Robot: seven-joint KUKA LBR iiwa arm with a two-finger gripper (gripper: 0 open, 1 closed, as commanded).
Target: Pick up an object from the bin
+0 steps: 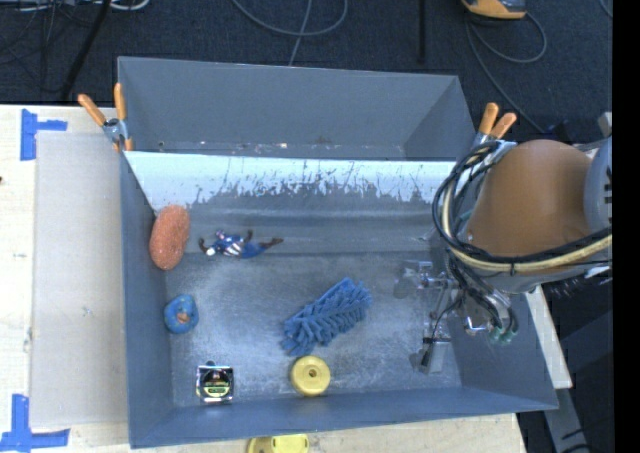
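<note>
Hanging low over bare floor of the bin, the pincer: how far open, cannot tell; nothing seen in it. Likeliest pick, as a guess: the blue bristly brush, view-left of the pincer, apart. Its long axis runs diagonal, upper end pointing toward the pincer. Best to close across its narrow width, mid-length. The yellow disc lies beyond, lower-left.

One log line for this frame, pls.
gripper: view-right end of bin | held: nothing visible | nearest: blue shaggy duster, toward bin centre
</note>
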